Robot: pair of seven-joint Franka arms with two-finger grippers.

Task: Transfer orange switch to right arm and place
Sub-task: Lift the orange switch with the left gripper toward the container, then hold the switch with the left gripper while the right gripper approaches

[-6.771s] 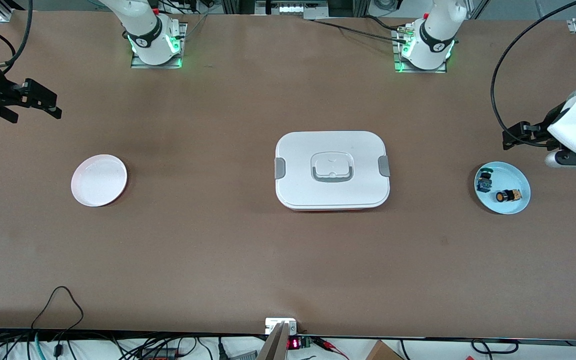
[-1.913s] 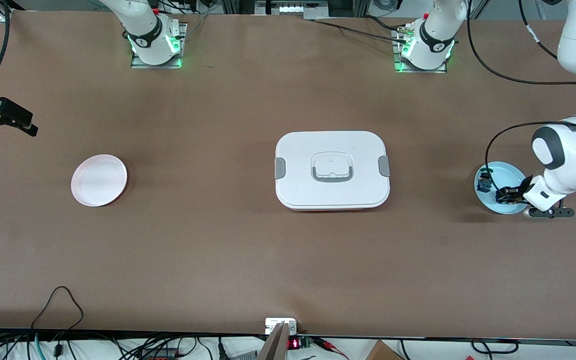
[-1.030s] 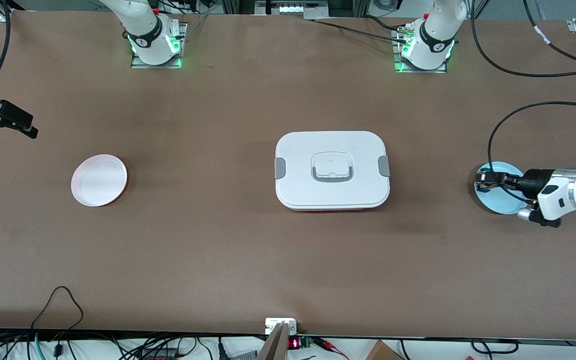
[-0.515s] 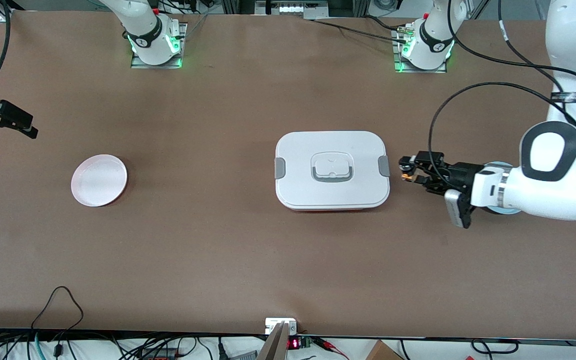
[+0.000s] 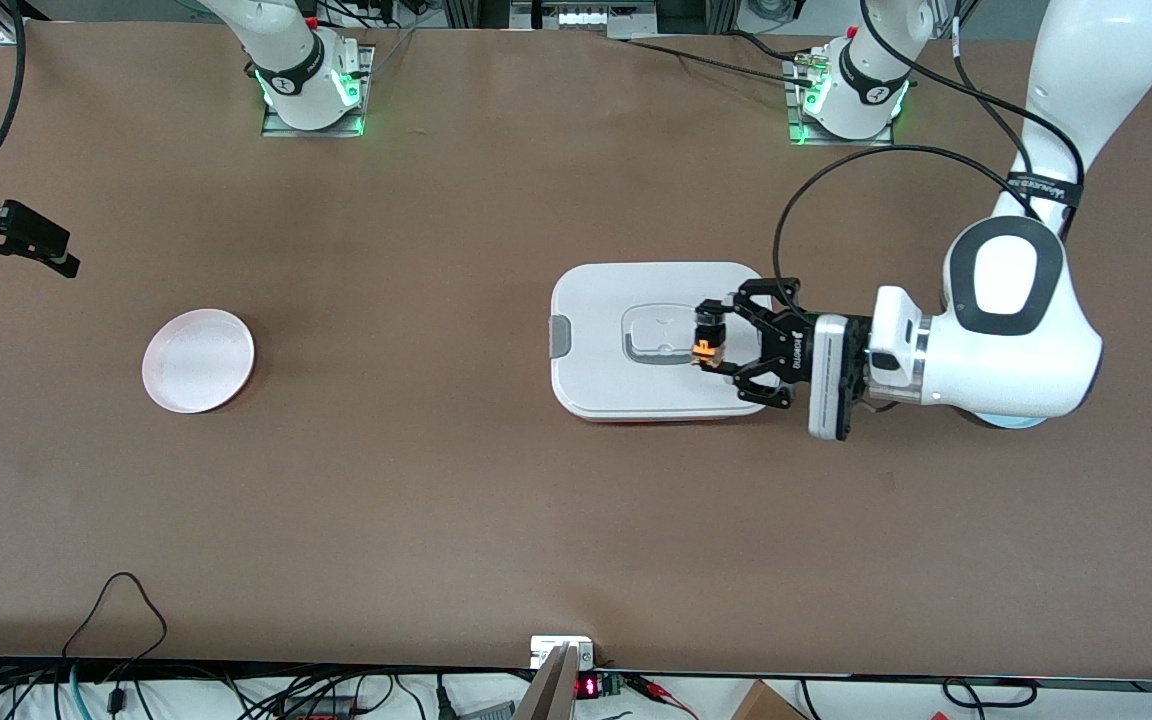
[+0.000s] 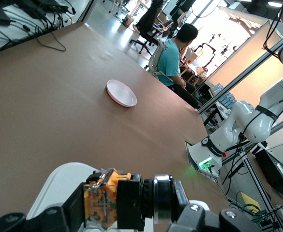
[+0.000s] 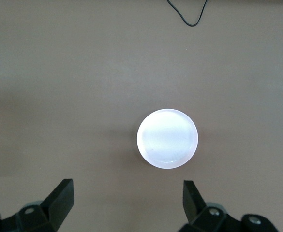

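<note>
My left gripper (image 5: 711, 340) is shut on the orange switch (image 5: 705, 338), a black cylinder with a tan-orange block at its end, and holds it in the air over the white lidded box (image 5: 596, 385). In the left wrist view the switch (image 6: 126, 200) lies crosswise between the fingers, orange block clearly showing. My right gripper (image 5: 36, 243) is open and empty, up in the air at the right arm's end of the table. In the right wrist view its fingertips (image 7: 64, 195) stand wide apart above bare table, with the white plate (image 7: 167, 138) below.
The white plate (image 5: 198, 360) lies toward the right arm's end. The light-blue plate (image 5: 1014, 421) at the left arm's end is mostly hidden under the left arm. The two arm bases stand along the table edge farthest from the front camera.
My left gripper closed on the orange switch in the blue plate, lifted it and carried it toward the table's middle, now over the white box. The right arm has moved only a little.
</note>
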